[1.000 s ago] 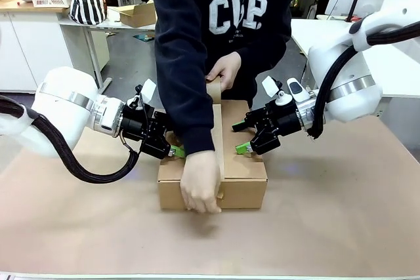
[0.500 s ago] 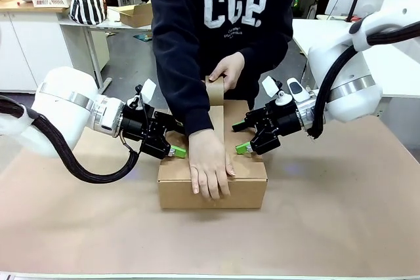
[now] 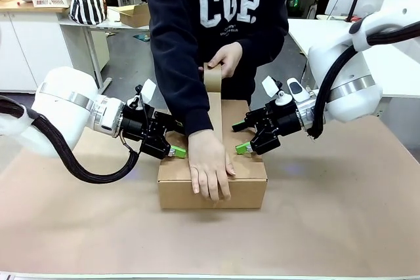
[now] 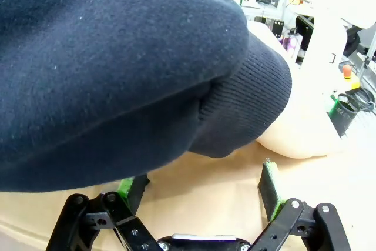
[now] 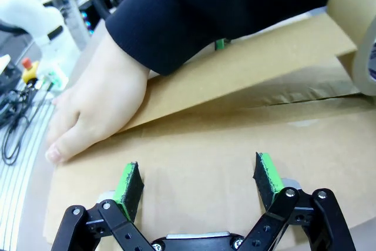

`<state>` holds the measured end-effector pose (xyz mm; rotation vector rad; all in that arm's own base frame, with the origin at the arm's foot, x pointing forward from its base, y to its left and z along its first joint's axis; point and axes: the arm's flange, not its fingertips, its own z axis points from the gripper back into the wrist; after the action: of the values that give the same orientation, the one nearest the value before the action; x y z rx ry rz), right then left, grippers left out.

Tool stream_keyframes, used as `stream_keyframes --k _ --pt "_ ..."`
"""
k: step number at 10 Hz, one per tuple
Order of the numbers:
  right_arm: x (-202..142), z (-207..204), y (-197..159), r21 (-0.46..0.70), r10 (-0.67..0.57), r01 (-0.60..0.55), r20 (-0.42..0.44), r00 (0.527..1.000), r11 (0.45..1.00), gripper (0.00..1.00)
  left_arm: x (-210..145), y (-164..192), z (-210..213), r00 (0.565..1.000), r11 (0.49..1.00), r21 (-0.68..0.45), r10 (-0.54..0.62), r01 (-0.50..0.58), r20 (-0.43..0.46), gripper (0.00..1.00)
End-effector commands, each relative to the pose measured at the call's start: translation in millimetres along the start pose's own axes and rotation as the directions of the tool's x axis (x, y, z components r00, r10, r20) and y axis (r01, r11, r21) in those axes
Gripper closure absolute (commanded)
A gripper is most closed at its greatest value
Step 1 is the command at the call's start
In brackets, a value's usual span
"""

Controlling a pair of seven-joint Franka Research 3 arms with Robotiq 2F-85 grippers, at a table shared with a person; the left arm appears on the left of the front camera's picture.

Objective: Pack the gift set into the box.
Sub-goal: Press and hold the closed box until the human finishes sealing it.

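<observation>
Brown cardboard, the box [image 3: 211, 181] sits mid-surface [image 3: 341, 227], its top partly hidden by a person's palm [image 3: 210, 165] and sleeve [image 4: 117, 69]. Tape roll [image 3: 212, 77] is cut off in the right wrist view. Left hand [image 3: 176, 153] and right hand [image 3: 241, 147] rest spread, released, on the lid.

Left arm [image 3: 62, 109] and right arm [image 3: 354, 70] showing glossy white rounded shells with silver ring bands at joints. Black corrugated cable conduit [image 3: 79, 162] looping under left arm; another running along right arm. Left gripper [image 3: 176, 152] and right gripper [image 3: 240, 147] showing black linkage bodies with screws at pivots, carrying green pads. Person [image 3: 216, 24] wearing dark navy sweatshirt [image 3: 190, 4] with ribbed cuffs, showing white block lettering on chest.
</observation>
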<state>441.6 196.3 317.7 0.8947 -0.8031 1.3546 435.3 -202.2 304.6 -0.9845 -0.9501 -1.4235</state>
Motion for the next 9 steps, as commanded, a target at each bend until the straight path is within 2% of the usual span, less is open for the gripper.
stream_keyframes --k 1,9 --pt "-1.4 -0.1 0.4 -0.003 -0.006 0.006 -0.002 1.0 1.0 0.0 -1.9 -1.4 1.6 1.0 1.0 -0.012 -0.002 0.002 -0.004 0.0" --pt "-1.4 -0.1 0.4 -0.003 -0.006 0.006 -0.002 1.0 1.0 0.0 -1.9 -1.4 1.6 1.0 1.0 -0.012 -0.002 0.002 -0.004 0.0"
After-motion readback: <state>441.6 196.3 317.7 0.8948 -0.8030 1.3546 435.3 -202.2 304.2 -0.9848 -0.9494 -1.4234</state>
